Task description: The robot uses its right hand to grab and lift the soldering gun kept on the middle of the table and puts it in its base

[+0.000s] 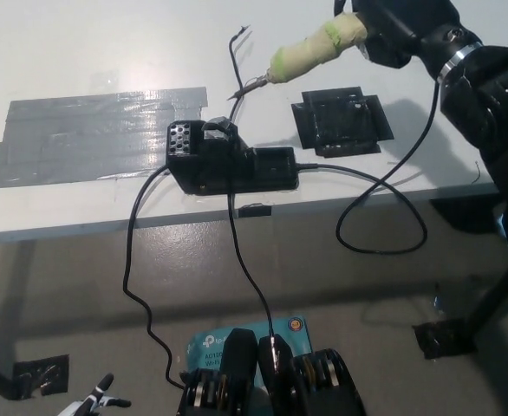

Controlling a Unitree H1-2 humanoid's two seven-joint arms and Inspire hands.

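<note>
A white tabletop (81,52) fills the upper frame. Grey tape strips (98,130) lie at its left. The black base (228,160) sits near the front edge at centre, a black taped pad (341,121) to its right, a thin wire (234,61) behind it.

smooth matt white surface (81,52); glossy grey tape (98,130) creased; soldering gun (310,54) handle wrapped in dull yellowish tape; base (228,160) of matt black plastic.
</note>
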